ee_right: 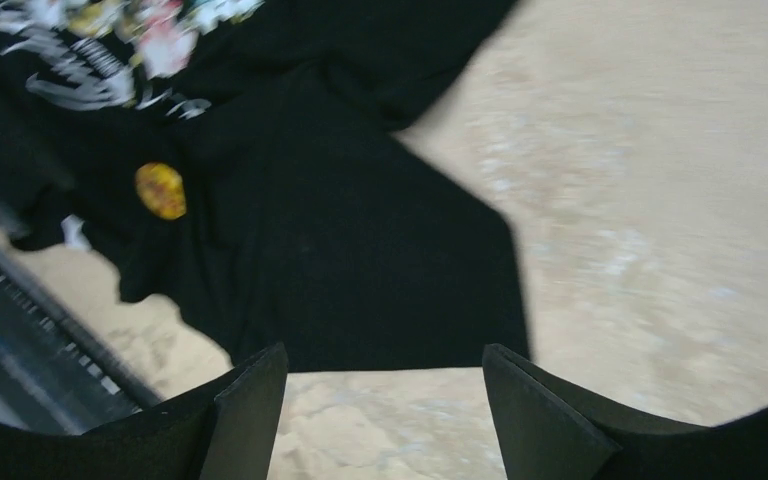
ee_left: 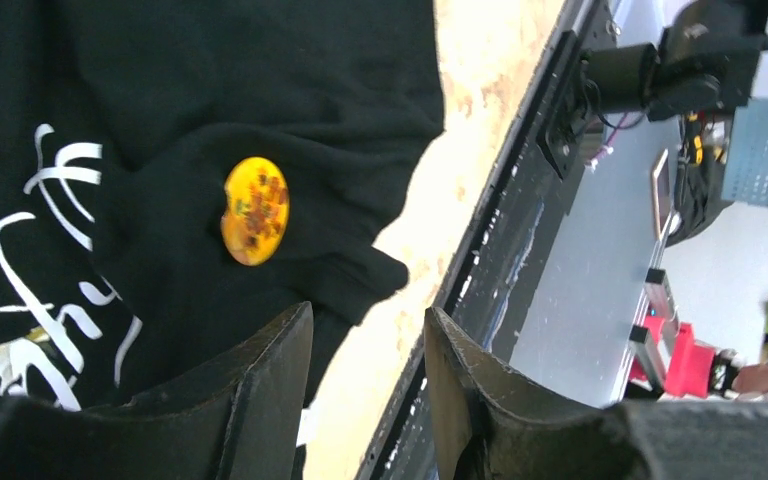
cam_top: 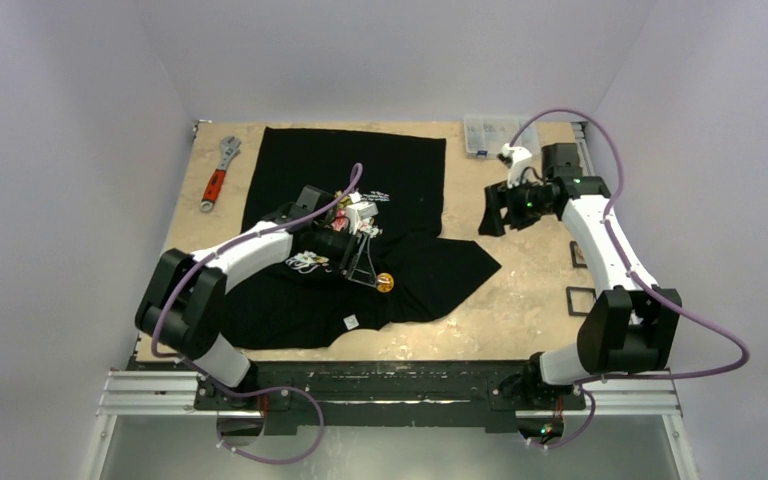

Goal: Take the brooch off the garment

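The garment (cam_top: 360,170), a black T-shirt with floral print and white lettering, lies crumpled on the table. The brooch (cam_top: 385,283), a yellow-orange oval, is pinned on a raised fold near the shirt's front edge. It also shows in the left wrist view as the brooch (ee_left: 255,210) and in the right wrist view as the brooch (ee_right: 161,190). My left gripper (cam_top: 365,268) hovers just beside it, jaws open with nothing between them (ee_left: 368,335). My right gripper (cam_top: 495,212) stands open over bare table right of the shirt, its jaws (ee_right: 385,365) empty.
A red-handled wrench (cam_top: 218,172) lies at the back left. A clear plastic box (cam_top: 490,133) sits at the back right. Two black frames (cam_top: 580,300) lie near the right arm. A metal rail (cam_top: 360,385) runs along the table's near edge.
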